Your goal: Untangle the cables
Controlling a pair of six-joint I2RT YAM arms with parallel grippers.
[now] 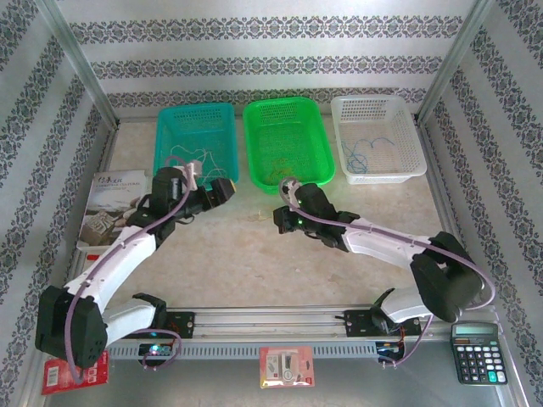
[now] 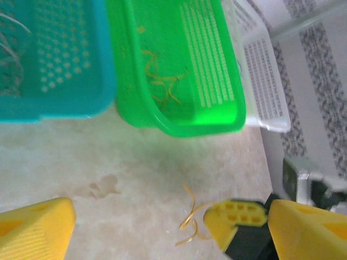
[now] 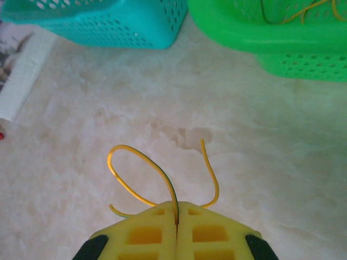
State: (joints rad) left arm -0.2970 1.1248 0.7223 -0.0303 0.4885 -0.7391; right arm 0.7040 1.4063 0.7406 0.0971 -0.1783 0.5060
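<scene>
**A:** Start on the left. How is the left claw [image 2: 162, 233]?

**B:** Its jaws stand wide apart, gripping nothing, with bare desk [image 2: 135, 162] between them. Ahead of it and to its left is the teal basket [image 2: 54, 108], with cream-white cables [image 1: 191, 157] lying inside. Straight ahead of it is the green basket [image 2: 195, 122], with a few orange strands [image 2: 160, 81] loose on its floor.

**A:** And to its right?

**B:** The right claw [image 3: 177, 216] is close beside the left claw's right-hand finger [image 2: 309, 227]. I cannot tell whether they touch. Its jaws are pressed together, clamped on a yellow-orange cable [image 3: 135, 160].

**A:** How does that cable lie?

**B:** It comes out from between the pads. One loop curls ahead and to the left of the right claw. A free end bends up ahead and to its right, and a short end pokes out low on its left. I cannot tell whether the loop rests on the desk.

**A:** Anything further right?

**B:** The white basket [image 1: 383, 176] sits beyond the right claw and to its right, with a blue cable [image 1: 356, 157] inside it.
</scene>
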